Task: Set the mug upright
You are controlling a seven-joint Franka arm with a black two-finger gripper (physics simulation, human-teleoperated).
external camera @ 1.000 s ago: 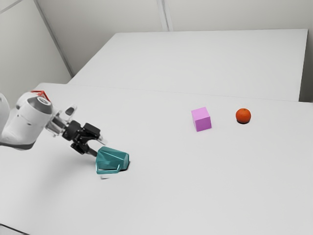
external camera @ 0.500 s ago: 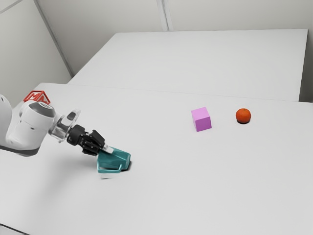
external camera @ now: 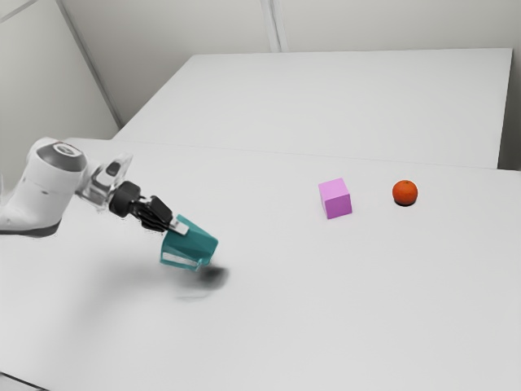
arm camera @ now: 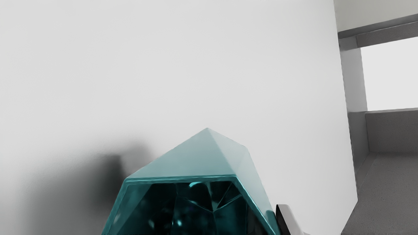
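The gripper (external camera: 177, 228) holds the teal mug (external camera: 194, 244) by its rim, above the table. A shadow lies under the mug, apart from it. The mug is tilted, its mouth toward the gripper and its base toward the exterior view's right; the handle is on its lower side. In the wrist view the gripper (arm camera: 271, 223) pinches one side wall of the mug (arm camera: 196, 160), with one finger (arm camera: 288, 217) outside and the other dimly visible inside. The mouth faces the camera.
A pink cube (external camera: 334, 199) and an orange fruit (external camera: 404, 193) sit on the white table (external camera: 326, 309), well toward the exterior view's right of the mug. A table edge shows beyond the mug in the wrist view.
The fingers closed on the mug's rim, and my hand then rose, lifting the mug off the table. Its base now dips lower relative to its mouth. The cube and fruit have not moved.
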